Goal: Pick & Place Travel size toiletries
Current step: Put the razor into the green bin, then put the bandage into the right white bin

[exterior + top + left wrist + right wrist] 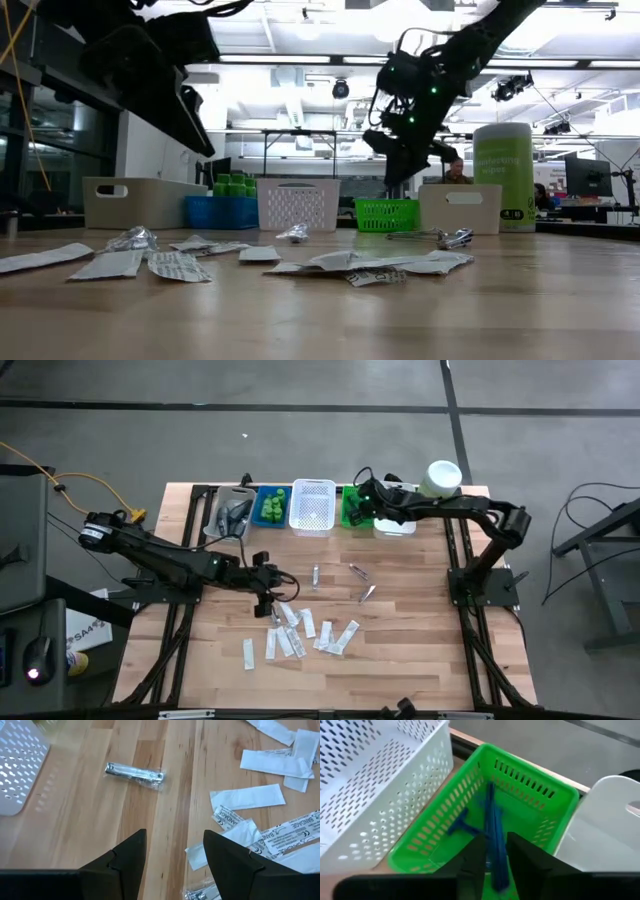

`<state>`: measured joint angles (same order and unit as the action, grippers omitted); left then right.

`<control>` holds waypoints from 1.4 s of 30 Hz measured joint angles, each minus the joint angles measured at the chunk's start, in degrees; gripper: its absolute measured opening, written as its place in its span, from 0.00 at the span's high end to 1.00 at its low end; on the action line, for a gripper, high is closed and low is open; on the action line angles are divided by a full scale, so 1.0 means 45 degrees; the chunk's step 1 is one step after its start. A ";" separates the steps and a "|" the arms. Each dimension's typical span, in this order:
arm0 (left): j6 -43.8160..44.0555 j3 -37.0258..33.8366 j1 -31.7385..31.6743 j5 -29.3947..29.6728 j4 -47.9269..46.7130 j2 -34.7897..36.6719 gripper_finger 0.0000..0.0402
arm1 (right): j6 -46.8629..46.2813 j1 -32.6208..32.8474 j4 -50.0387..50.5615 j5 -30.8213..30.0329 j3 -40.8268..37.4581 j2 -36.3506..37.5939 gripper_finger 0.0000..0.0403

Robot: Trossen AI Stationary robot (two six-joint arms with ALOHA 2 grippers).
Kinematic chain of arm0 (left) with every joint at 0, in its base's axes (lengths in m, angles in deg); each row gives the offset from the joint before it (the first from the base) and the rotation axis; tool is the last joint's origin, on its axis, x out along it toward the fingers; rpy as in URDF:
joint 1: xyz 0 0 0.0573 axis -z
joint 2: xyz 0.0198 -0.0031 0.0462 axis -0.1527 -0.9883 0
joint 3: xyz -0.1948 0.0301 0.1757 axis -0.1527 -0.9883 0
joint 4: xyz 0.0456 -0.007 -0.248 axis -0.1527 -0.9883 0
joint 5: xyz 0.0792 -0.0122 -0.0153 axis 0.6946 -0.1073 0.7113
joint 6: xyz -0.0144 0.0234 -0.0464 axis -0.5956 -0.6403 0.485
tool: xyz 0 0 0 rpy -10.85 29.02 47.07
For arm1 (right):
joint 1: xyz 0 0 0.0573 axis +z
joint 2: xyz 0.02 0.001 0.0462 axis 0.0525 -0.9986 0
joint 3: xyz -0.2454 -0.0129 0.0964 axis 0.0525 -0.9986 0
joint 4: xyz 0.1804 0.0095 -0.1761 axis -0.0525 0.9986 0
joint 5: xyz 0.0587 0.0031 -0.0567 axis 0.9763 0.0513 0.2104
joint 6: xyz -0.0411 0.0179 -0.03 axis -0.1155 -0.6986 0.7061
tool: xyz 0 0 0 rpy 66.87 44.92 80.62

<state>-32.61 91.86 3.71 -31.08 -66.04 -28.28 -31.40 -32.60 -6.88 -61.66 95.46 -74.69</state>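
While the right gripper (357, 500) hangs over the green basket (352, 510) in the upper middle of the high view, a blue razor (492, 840) stands between its narrowly parted fingers; whether they grip it I cannot tell. Left of centre, the left gripper (272, 592) hovers open and empty beside the white sachets (300, 635).

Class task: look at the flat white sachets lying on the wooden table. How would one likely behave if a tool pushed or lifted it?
The white sachets lie flat with curled, crumpled edges, so one probably flops when lifted. They look thin, likely very light, and a push would probably slide one along the wooden table. Several overlap, so nudging one may drag its neighbours.
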 joint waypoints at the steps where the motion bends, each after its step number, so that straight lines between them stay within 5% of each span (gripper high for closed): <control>1: 0.0003 0.0000 0.0000 -0.0005 -0.0012 0.0000 0.51 | 0.0004 0.0042 -0.0077 0.0009 0.0000 0.0004 0.80; 14: 0.0483 0.0005 0.0005 -0.0040 0.0085 0.0000 0.51 | -0.0264 0.0817 0.0457 0.0605 0.0005 0.1175 0.55; 31: 0.1334 0.0005 0.0043 0.0166 0.0328 0.0000 0.51 | -0.0145 0.5200 0.2137 0.0637 0.0005 0.3823 0.60; 42: 0.2418 0.0005 0.1820 0.2079 0.0137 0.0000 0.51 | -0.0819 0.8189 0.2315 -0.0786 0.0003 0.4004 0.60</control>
<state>-21.73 91.88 11.89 -21.73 -65.43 -28.28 -35.09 4.25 3.54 -65.20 95.47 -56.68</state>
